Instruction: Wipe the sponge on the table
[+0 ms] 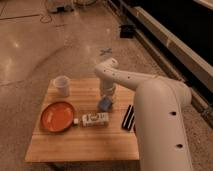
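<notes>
Gripper: the robot's two-finger gripper [106, 95] pointed straight down over the table, to the right of the orange plate in the picture and a little farther back than it.
Grip: it could not be told whether the gripper was apart, together or clamped on anything; its tip met the sponge.
Sponge: the small light-blue soft rectangular sponge [105, 104] sat right at the gripper's tip, right of the orange plate and well apart from it.
Bottle: a white bottle with a label [95, 119] lay on its side just right of the orange plate, its cap end toward the plate, just in front of the sponge.
Black object: a black ridged rectangular object [129, 118] lay far right of the orange plate, beyond the bottle, beside the arm.
Plate: the round orange plate [56, 116] rested flat at the left part of the tabletop.
Cup: a white cup [61, 85] stood upright behind the orange plate, at the back left corner.
Table: the small rectangular light wooden butcher-block table [85, 142] carried the orange plate and everything else named above.
Arm: the thick white robot arm [160, 110] rose from the lower right, far from the orange plate, and bent over to the gripper.
Floor: the speckled polished floor [30, 50] lay behind the orange plate.
</notes>
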Controlling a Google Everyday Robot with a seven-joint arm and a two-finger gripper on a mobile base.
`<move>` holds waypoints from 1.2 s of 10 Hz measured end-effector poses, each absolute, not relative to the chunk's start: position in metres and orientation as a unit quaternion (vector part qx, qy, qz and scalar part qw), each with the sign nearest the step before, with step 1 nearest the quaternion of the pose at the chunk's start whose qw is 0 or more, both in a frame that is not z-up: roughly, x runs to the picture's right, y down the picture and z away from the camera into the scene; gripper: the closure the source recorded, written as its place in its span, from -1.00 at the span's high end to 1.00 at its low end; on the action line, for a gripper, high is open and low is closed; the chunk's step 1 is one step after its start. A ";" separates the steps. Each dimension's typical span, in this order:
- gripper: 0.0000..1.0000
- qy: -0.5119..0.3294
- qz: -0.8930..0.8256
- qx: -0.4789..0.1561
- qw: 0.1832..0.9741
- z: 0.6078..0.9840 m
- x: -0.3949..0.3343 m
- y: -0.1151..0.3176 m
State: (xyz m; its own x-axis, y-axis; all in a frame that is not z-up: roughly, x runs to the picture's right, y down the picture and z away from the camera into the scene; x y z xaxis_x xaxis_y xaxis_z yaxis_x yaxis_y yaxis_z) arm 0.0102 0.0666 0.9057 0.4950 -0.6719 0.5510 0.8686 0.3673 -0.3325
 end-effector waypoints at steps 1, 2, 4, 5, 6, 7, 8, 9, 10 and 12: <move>-0.43 -0.163 -0.470 -0.299 0.814 0.908 0.013 0.072; -0.43 -0.162 -0.470 -0.296 0.816 0.916 0.013 0.075; -0.43 -0.164 -0.472 -0.296 0.814 0.924 0.010 0.082; -0.43 -0.163 -0.468 -0.297 0.816 0.921 0.012 0.080; -0.43 -0.165 -0.468 -0.295 0.817 0.919 0.016 0.078; -0.43 -0.165 -0.468 -0.295 0.816 0.919 0.027 0.077; -0.43 -0.160 -0.471 -0.299 0.815 0.921 0.037 0.078; -0.43 -0.162 -0.472 -0.298 0.814 0.923 0.036 0.077; -0.43 -0.165 -0.473 -0.298 0.812 0.923 0.031 0.073; -0.43 -0.165 -0.474 -0.293 0.814 0.915 0.024 0.073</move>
